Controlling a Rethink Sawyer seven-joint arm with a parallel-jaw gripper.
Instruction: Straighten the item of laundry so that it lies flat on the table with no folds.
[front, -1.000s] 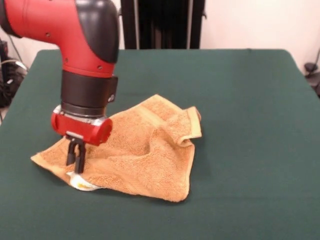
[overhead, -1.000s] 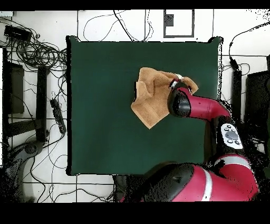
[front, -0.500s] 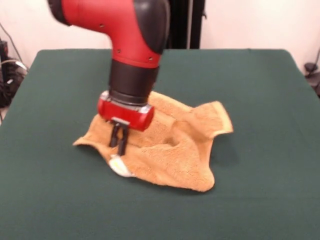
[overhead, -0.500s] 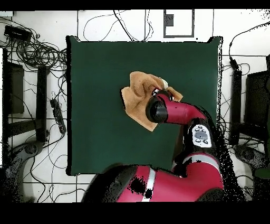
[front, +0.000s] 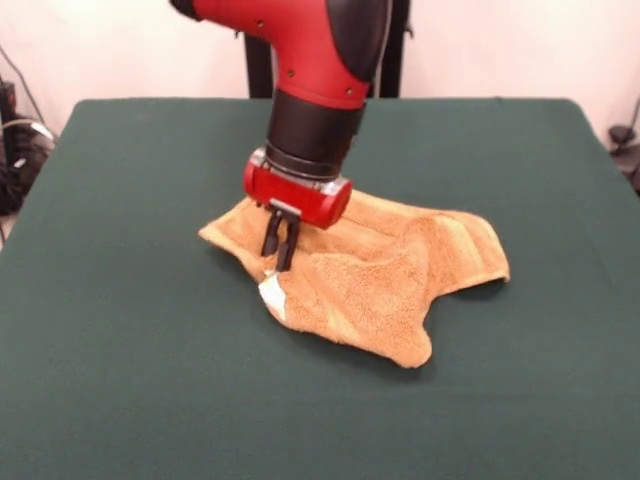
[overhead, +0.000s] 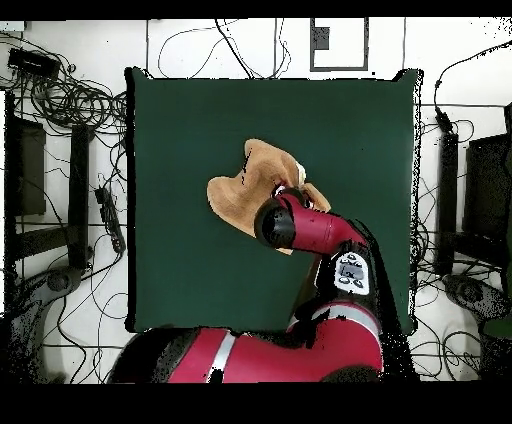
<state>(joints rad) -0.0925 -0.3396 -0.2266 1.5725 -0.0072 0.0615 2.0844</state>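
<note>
pincer clamped on towel edge at 9 o'clock; cloth bunched on desk; dragging risks new folds.

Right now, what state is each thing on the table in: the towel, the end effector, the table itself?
Orange-tan terry-cloth towel: crumpled, bunched into ridges and folds, not flat; white tag showing at its near edge.
Red and black end effector: shut on the towel's edge by the tag, that edge lifted slightly.
Dark green felt-topped table: towel lies near its middle, well inside every edge.
</note>
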